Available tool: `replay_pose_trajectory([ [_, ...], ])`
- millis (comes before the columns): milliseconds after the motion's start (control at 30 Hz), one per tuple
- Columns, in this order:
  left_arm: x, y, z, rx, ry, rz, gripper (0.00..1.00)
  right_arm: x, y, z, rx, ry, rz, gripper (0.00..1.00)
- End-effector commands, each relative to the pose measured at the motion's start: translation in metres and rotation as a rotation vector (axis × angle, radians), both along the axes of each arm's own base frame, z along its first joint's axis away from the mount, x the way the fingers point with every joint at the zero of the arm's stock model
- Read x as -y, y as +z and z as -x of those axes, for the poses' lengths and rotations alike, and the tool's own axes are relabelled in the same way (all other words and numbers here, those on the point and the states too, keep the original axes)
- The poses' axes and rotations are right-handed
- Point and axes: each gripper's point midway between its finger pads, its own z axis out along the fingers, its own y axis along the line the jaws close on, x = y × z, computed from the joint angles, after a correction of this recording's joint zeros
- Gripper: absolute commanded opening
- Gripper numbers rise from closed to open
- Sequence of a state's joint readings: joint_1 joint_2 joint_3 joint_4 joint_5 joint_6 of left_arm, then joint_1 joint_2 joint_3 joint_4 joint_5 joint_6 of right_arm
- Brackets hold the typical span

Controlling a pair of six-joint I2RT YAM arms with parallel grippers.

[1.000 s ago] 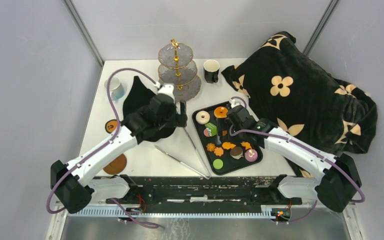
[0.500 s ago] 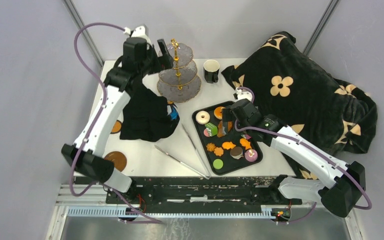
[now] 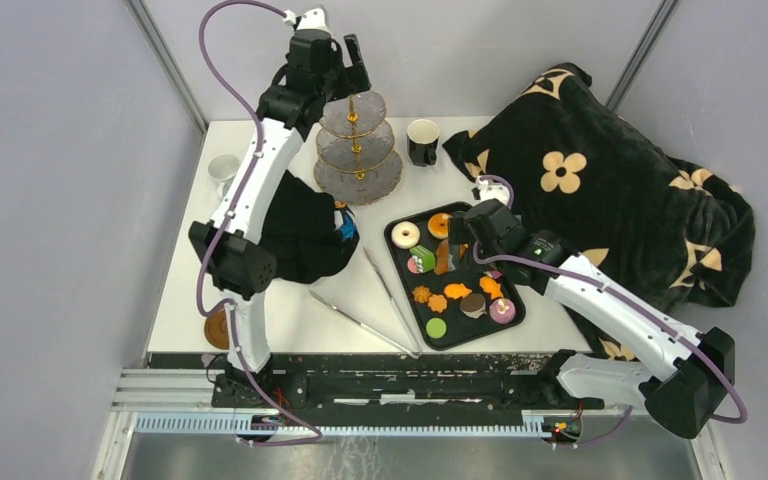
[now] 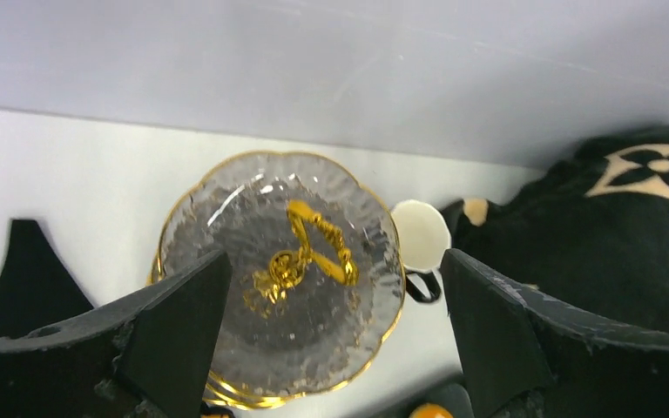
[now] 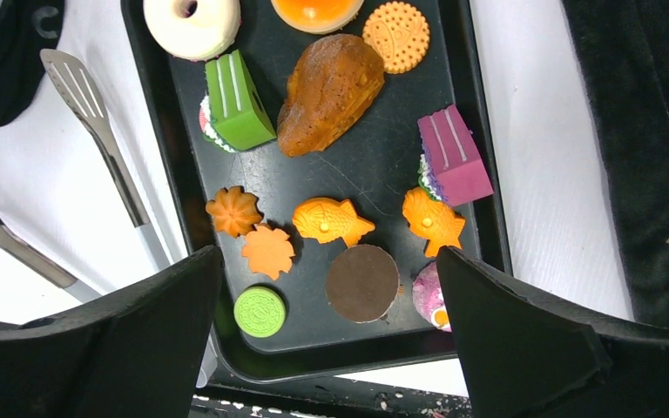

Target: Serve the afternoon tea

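The toy treats lie on a black tray [image 3: 400, 262]. The right wrist view shows its floor [image 5: 383, 157] with a white donut [image 5: 192, 22], a green wedge [image 5: 237, 100], a brown bun [image 5: 329, 91], a purple wedge [image 5: 453, 157], orange cookies [image 5: 331, 220], a green disc [image 5: 259, 311] and a pink disc [image 5: 427, 296]. My right gripper [image 3: 457, 240] [image 5: 329, 257] hangs open and empty above the tray. My left gripper [image 3: 353, 62] [image 4: 335, 261] is open and empty, high above the three-tier glass stand [image 3: 358, 150] [image 4: 226, 226], whose tiers look bare.
A black mug [image 3: 422, 141] stands right of the stand. A pair of metal tongs [image 3: 380, 300] lies left of the tray. A black cloth [image 3: 295, 230] lies by the left arm, with a white cup [image 3: 223, 168] and a brown coaster [image 3: 218, 328]. The flowered blanket [image 3: 600, 190] fills the right.
My left arm rose from the black cloth and swung to the far side, over the stand's top. My right gripper moved slightly toward the tray's far end.
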State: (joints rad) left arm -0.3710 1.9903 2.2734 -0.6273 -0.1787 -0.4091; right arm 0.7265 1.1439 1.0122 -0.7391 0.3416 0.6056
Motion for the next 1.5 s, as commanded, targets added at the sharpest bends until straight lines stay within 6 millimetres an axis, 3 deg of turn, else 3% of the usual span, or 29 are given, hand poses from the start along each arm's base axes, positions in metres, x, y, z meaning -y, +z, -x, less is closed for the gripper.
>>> replay_pose_trajectory([
  [0,0.003,0.027,-0.010,0.120,0.093,-0.148,0.95,-0.004,0.008,-0.007,0.016,-0.011,-0.006,1.00],
  [167,0.011,0.006,-0.012,0.102,0.176,-0.282,0.85,-0.004,0.007,-0.008,0.017,-0.005,0.006,1.00],
  [400,0.011,-0.013,-0.013,0.079,0.251,-0.347,0.64,-0.001,0.003,-0.009,0.011,-0.007,0.030,1.00],
  [733,0.003,-0.024,-0.023,0.074,0.290,-0.376,0.57,0.000,-0.004,-0.008,-0.009,0.004,0.056,1.00],
  [1067,0.015,-0.022,-0.010,0.060,0.230,-0.354,0.04,-0.008,0.003,-0.008,0.006,0.049,0.024,1.00],
  [1233,0.019,-0.022,0.004,0.043,0.228,-0.352,0.03,-0.012,0.001,-0.006,-0.014,0.066,0.018,1.00],
  [1467,0.036,-0.036,0.030,-0.003,0.199,-0.330,0.03,-0.010,0.000,-0.003,-0.017,0.054,0.009,0.99],
])
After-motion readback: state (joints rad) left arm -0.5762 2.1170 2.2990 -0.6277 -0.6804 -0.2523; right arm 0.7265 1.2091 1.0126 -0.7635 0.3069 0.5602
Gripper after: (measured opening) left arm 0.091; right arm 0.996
